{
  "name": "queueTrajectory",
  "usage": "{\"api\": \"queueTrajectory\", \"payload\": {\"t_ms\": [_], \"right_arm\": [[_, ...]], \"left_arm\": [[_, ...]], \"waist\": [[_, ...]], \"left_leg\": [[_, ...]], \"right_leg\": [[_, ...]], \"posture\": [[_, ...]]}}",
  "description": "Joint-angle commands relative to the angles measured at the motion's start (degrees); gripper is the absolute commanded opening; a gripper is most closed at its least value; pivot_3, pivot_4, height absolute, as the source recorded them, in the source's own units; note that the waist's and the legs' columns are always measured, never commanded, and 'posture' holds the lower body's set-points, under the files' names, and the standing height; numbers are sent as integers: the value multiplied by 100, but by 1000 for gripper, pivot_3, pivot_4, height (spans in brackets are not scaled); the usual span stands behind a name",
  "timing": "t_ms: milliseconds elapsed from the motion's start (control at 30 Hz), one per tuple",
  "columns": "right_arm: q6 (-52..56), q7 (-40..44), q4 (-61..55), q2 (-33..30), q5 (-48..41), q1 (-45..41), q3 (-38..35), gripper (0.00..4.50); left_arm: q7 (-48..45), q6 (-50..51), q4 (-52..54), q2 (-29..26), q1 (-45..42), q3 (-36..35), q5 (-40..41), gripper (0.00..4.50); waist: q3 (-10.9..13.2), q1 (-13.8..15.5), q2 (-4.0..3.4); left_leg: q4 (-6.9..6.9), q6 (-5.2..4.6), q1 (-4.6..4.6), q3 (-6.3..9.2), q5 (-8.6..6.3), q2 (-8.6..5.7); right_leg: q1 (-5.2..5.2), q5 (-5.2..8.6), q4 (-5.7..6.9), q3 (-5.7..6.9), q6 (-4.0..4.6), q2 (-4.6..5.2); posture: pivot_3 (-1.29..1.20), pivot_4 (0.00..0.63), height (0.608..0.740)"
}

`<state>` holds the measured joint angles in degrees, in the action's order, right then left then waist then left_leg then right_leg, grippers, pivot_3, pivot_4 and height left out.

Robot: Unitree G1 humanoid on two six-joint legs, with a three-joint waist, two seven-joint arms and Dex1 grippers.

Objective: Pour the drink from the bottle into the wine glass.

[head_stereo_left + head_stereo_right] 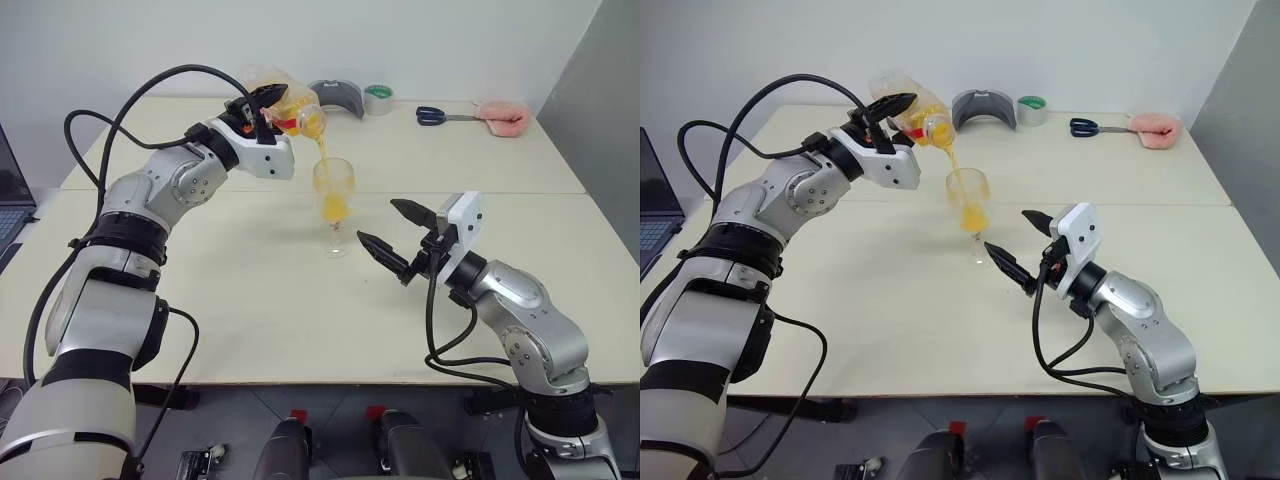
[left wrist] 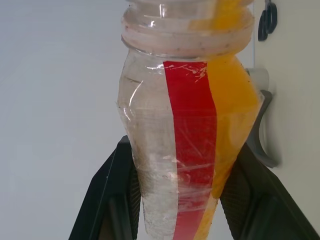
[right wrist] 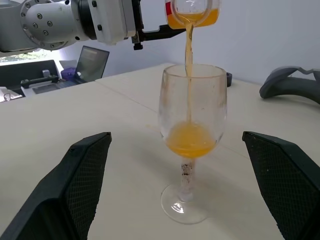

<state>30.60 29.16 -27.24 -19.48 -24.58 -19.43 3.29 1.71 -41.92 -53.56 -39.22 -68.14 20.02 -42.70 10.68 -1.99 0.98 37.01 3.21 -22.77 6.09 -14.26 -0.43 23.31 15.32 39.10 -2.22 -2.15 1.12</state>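
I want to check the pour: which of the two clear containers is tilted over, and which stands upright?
The bottle is tilted over, mouth down, sending drink into the wine glass, which stands upright on its foot on the table.

Clear crinkled plastic bottle (image 2: 170,150) with glossy red label; smooth transparent wine glass (image 3: 192,130), smudged; matt cream counter (image 1: 250,300).

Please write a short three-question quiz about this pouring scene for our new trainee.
1. True or false: the right gripper is shut on the wine glass.
2. Which gripper holds the bottle?
3. The drink is: A) all in the bottle, B) streaming into the glass, C) spilled on the table.

Key: 1 false, it stands open beside the glass. 2 the left gripper. 3 B.
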Motion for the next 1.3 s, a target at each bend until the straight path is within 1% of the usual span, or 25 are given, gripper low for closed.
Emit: {"api": "queueTrajectory", "payload": {"t_ms": [33, 1300], "right_arm": [[-100, -22, -295, 31, -60, -1, -10, 4500], [-68, -52, -374, 95, -86, 77, 129, 4500]], "left_arm": [[153, -70, 85, -124, -262, -13, 3, 1762], [531, -155, -129, -204, -458, 210, -285, 1762]], "waist": [[0, -1, 0], [0, -1, 0]], "left_leg": [[0, 0, 0, 0, 0, 0], [3, 0, 0, -1, 0, 0]], "right_leg": [[0, 0, 0, 0, 0, 0], [0, 0, 2, 0, 0, 0]], "posture": [[0, 150, 740], [0, 150, 740]]}}
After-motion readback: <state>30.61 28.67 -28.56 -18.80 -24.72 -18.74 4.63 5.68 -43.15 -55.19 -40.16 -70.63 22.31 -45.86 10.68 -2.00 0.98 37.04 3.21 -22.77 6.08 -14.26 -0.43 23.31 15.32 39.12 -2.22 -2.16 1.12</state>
